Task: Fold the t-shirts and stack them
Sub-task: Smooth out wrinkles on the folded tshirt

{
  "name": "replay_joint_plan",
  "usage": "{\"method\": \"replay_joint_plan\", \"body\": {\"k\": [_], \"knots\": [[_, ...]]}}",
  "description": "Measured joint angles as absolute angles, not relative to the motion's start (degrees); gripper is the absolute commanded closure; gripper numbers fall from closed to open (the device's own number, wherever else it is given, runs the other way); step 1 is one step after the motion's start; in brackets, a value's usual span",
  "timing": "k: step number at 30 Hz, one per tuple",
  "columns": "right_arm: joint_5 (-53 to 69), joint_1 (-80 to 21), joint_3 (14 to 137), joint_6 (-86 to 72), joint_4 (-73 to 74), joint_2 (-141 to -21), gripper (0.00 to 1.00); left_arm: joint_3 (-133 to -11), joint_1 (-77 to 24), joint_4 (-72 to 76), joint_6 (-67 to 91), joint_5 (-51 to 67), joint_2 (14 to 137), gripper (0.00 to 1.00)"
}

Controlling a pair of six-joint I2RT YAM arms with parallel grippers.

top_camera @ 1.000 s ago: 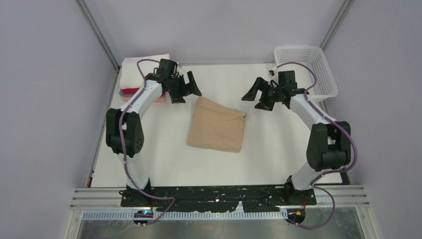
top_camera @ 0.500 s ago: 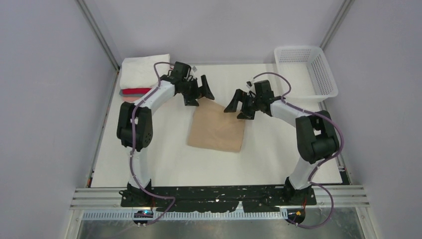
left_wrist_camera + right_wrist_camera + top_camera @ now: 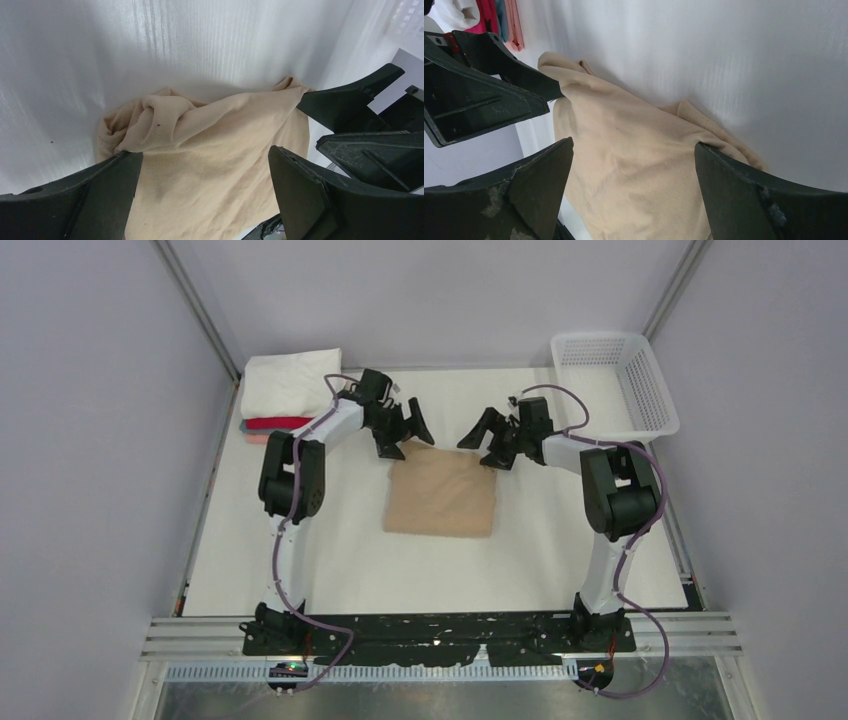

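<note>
t-shirt (image 3: 441,502), centre: plain tan
stack (image 3: 290,383), far left: white on top, red and salmon-pink below
basket (image 3: 655,400), far right: white mesh
table (image 3: 330,560): white
left gripper (image 3: 413,448): black
right gripper (image 3: 478,455): black
cables (image 3: 560,392): purple

Folded tan t-shirt (image 3: 441,502) lies flat centrally; other t-shirts (image 3: 290,388) stacked far-left.
</note>
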State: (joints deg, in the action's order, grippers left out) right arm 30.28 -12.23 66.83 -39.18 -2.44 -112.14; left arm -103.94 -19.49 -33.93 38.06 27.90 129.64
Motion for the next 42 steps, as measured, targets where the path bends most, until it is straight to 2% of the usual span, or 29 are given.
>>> {"method": "replay_joint_plan", "body": {"k": [7, 11, 18, 20, 26, 32, 42], "knots": [[30.92, -11.79, 70.43, -37.45, 2.50, -112.14, 0.04, -104.84, -19.38, -39.13, 38.70, 25.82, 128.33, 0.00], [30.02, -12.16, 71.99, -34.17, 6.44, -108.77, 0.05, -100.53, -19.44, -39.27, 38.63, 23.83, 121.25, 0.00], [31.73, -15.59, 55.92, -33.80, 3.03, -87.81, 0.05, -85.23, -19.99, -34.00, 38.87, 23.44, 101.95, 0.00], [33.23, -16.97, 51.42, -34.48, 1.30, -85.23, 0.05, -80.66, -20.32, -32.10, 39.03, 24.03, 99.63, 0.00], [34.04, -18.28, 39.86, -35.05, 0.43, -84.88, 0.05, -72.03, -20.93, -30.46, 39.16, 24.97, 101.95, 0.00], [33.01, -18.20, 38.54, -34.48, -0.93, -87.44, 0.04, -74.13, -20.86, -30.46, 38.74, 24.64, 106.28, 0.00], [32.60, -18.15, 38.57, -33.12, 0.27, -85.03, 0.05, -79.44, -20.86, -35.18, 37.45, 19.79, 112.12, 0.09]]}}
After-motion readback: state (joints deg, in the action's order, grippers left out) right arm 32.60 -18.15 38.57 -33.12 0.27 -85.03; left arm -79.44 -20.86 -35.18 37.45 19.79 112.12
